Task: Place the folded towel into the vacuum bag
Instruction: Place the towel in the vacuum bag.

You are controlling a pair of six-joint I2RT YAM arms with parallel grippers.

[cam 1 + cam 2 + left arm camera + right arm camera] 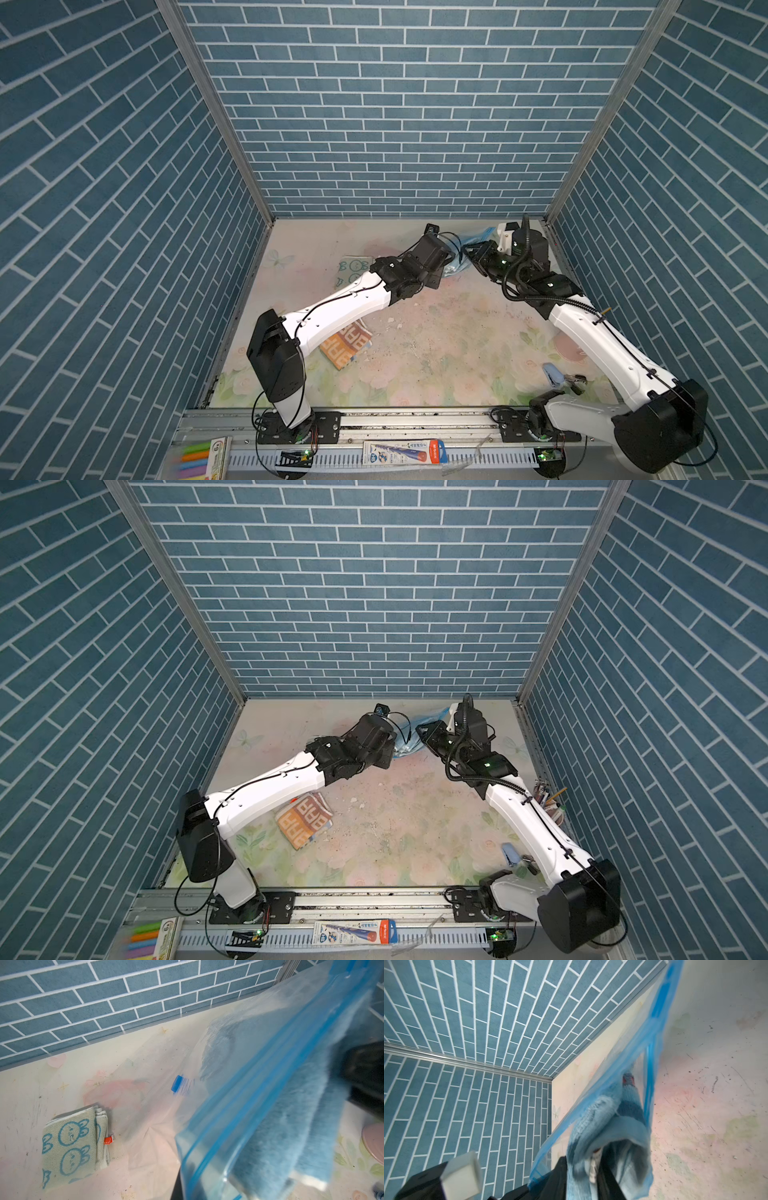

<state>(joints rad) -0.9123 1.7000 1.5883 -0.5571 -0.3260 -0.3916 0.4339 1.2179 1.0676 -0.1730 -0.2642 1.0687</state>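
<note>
Far right, left hand (454,258) pinching vacuum bag (249,1084) mouth-up, right hand (583,1176) gripping towel (602,1122)

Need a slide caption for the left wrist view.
Mid-insertion: fluffy light-blue towel partway through the blue-zipped mouth of the clear plastic vacuum bag; folded green bunny-print towel on the floral tabletop beyond.

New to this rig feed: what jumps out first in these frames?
A blue towel sits partway through the blue zip mouth of the clear vacuum bag, which is held up at the back of the table, right of centre. Two other folded towels lie flat: a green bunny-print towel left of the bag, and an orange-brown patterned towel near the front left.
</note>
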